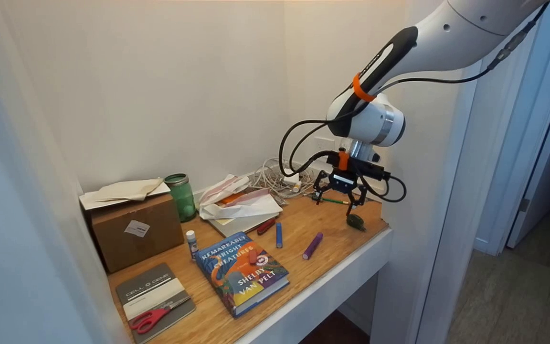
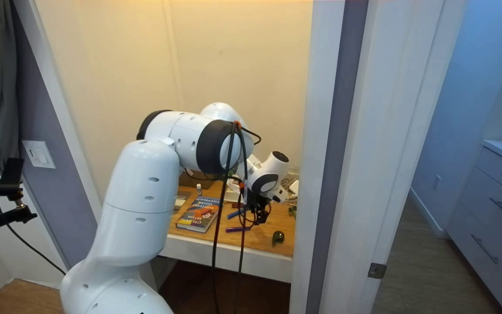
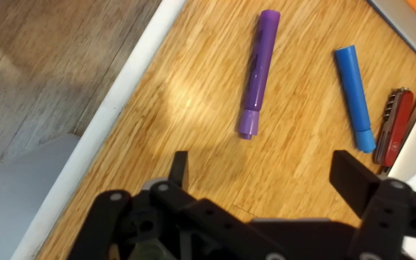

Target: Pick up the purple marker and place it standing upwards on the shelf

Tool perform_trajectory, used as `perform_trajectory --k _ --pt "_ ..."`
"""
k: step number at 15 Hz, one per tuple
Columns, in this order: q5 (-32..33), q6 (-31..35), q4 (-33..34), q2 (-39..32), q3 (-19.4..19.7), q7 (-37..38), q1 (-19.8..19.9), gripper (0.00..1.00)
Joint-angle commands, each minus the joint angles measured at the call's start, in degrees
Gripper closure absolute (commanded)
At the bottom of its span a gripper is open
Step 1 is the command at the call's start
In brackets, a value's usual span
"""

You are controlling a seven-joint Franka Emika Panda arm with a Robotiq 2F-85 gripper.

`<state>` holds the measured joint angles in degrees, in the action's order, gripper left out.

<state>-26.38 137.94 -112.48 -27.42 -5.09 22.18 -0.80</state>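
The purple marker point(image 1: 312, 246) lies flat on the wooden shelf point(image 1: 337, 234), near its white front edge. It also shows in an exterior view point(image 2: 235, 229), partly behind hanging cables. In the wrist view the whole purple marker point(image 3: 260, 68) is visible, its lighter, stepped end nearest the jaws. My gripper point(image 3: 261, 155) stands open with bare wood between its fingers; the marker lies just beyond the fingertips, apart from them. In an exterior view the gripper point(image 1: 333, 206) hangs above the shelf's far right part, pointing down, farther from the front edge than the marker.
A blue marker point(image 3: 354, 94) and a red pocket knife point(image 3: 397, 126) lie beside the purple one. Below the gripper is a dark green object point(image 1: 355, 222). A colourful book point(image 1: 241, 272), glue stick point(image 1: 192, 243), cardboard box point(image 1: 136, 229), green jar point(image 1: 181, 196) and cables point(image 1: 275, 177) occupy the shelf.
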Motion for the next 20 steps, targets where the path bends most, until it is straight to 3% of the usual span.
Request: perform_trajectory --k 1,11,13,14,20 --pt "-3.6 0.1 4.0 -4.5 -1.3 -2.4 0.4 0.00" --pt "-10.7 -2.6 10.1 -11.8 -3.3 -6.8 3.0 0.00" --pt "-10.8 -5.3 10.4 -12.0 -3.1 -6.8 3.1 0.00" --pt "-9.4 -2.9 8.7 -10.9 -1.7 -5.6 1.5 0.00" --pt "-9.4 -3.2 8.7 -11.0 -1.5 -5.6 1.5 0.00"
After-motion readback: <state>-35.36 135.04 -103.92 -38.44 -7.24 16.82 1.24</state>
